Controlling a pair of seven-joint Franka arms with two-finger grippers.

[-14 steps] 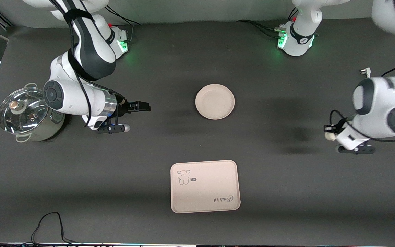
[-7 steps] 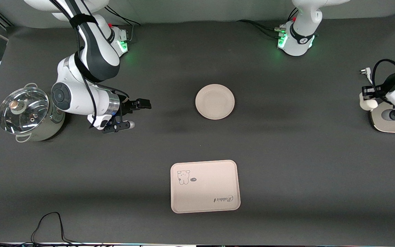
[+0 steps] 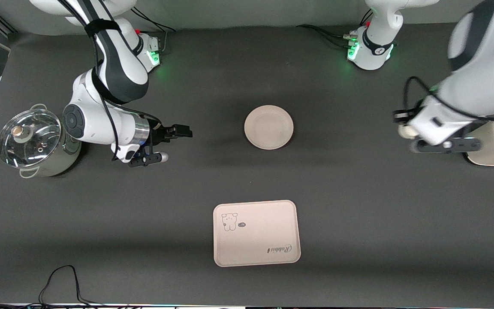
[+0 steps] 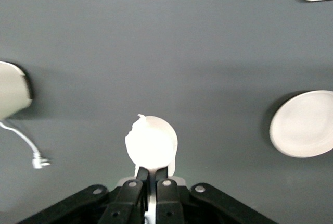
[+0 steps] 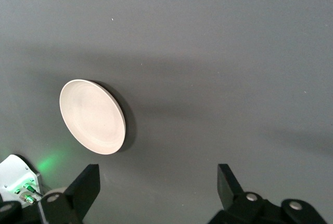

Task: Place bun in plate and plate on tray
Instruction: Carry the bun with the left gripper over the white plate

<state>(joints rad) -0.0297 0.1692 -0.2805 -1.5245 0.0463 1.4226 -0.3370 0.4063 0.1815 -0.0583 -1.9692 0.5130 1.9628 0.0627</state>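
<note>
The bun (image 3: 405, 131) is a small off-white lump held in my left gripper (image 3: 402, 123), which is shut on it in the air over bare table between the plate and a white appliance. In the left wrist view the bun (image 4: 152, 141) sits at the tips of that gripper (image 4: 152, 171). The round cream plate (image 3: 269, 127) lies mid-table and shows in both wrist views (image 4: 304, 125) (image 5: 92, 115). The printed tray (image 3: 256, 233) lies nearer the front camera than the plate. My right gripper (image 3: 179, 131) is open and empty beside the plate, toward the right arm's end; its jaws (image 5: 156, 187) stand wide apart.
A steel pot with a glass lid (image 3: 32, 142) stands at the right arm's end of the table. A white appliance (image 3: 493, 148) with a cable and plug (image 4: 39, 159) stands at the left arm's end. A black cable (image 3: 60, 279) lies at the front edge.
My left arm swung with the bun out to the white appliance and back toward the plate. My right gripper shifted slightly toward the plate.
</note>
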